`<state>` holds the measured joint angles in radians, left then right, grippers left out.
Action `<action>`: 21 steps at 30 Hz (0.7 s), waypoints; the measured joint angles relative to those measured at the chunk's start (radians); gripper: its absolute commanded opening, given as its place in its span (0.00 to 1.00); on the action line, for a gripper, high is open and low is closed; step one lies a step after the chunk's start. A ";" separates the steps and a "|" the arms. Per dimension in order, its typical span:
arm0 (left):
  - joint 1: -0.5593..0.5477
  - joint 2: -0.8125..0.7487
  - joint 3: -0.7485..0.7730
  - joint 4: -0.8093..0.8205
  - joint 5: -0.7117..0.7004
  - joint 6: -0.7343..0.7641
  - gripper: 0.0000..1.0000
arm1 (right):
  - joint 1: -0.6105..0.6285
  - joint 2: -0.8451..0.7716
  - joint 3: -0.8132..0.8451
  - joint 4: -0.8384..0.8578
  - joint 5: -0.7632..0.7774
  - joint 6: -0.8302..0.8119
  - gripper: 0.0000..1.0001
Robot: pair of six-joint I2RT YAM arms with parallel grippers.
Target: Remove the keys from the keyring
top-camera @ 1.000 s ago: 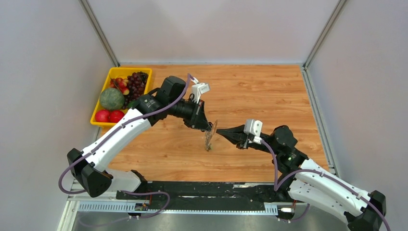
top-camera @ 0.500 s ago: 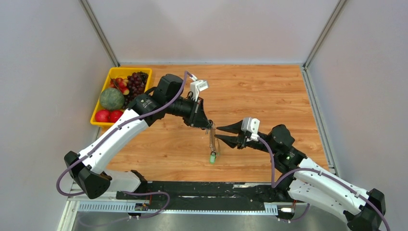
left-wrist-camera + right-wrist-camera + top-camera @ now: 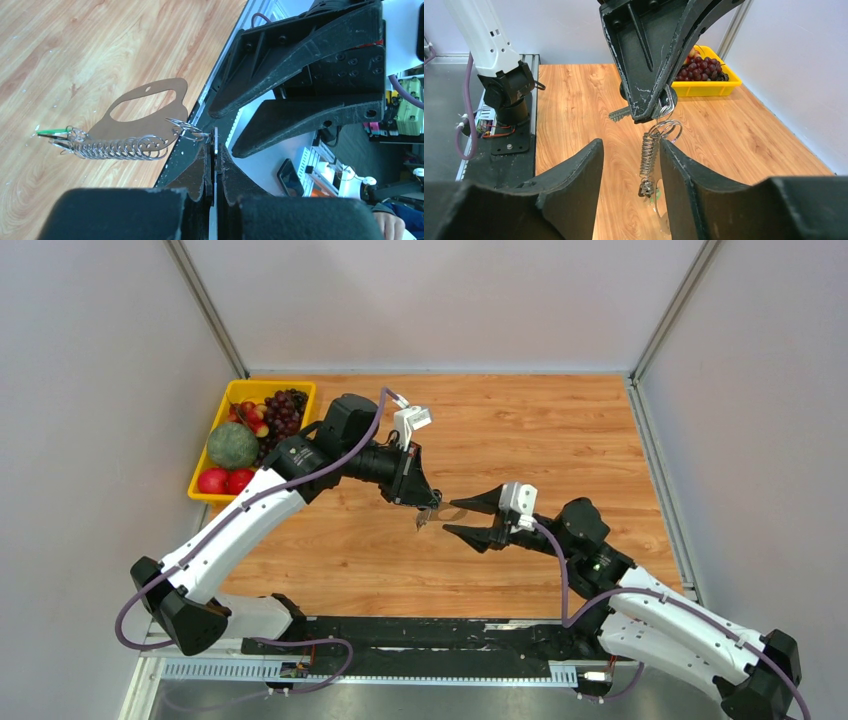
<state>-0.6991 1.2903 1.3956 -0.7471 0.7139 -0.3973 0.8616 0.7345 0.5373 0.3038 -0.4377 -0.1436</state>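
The left tool (image 3: 425, 507) is clamped, as far as the right wrist view shows, on a silver key (image 3: 620, 115) whose blade juts sideways from its jaws. From there a chain of small rings (image 3: 120, 148) hangs in the air above the surface (image 3: 560, 430). The chain carries the keyring (image 3: 132, 129), a flat oval loop, and the other keys (image 3: 52, 132) at its far end. The right tool (image 3: 630, 145) stands apart and empty, its fingers either side of the chain without touching it. To do this step well, I judge it should close on the split ring (image 3: 665, 129) just beneath the left tool, not on the slack chain, then pull steadily while the left holds firm; a low grip would only swing the bunch
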 measured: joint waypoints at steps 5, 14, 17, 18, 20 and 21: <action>0.000 -0.004 0.000 0.000 0.003 0.000 0.00 | 0.000 0.026 0.004 -0.001 -0.010 0.001 0.42; 0.000 -0.009 0.000 0.000 0.009 -0.002 0.00 | 0.010 0.040 0.012 0.002 -0.035 0.005 0.43; 0.000 -0.010 0.000 0.000 0.011 -0.002 0.00 | 0.013 0.056 0.018 0.005 -0.036 0.007 0.43; 0.000 -0.010 0.000 0.000 0.011 -0.002 0.00 | 0.014 0.061 0.020 0.005 -0.036 0.008 0.43; 0.000 -0.010 0.000 0.000 0.011 -0.002 0.00 | 0.015 0.071 0.024 0.008 -0.036 0.009 0.44; 0.000 -0.011 0.000 0.000 0.012 -0.002 0.00 | 0.017 0.077 0.026 0.008 -0.036 0.010 0.45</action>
<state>-0.6991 1.2793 1.3956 -0.7467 0.7258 -0.3996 0.8783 0.8112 0.5629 0.3122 -0.4736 -0.1333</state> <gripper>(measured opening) 0.033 0.432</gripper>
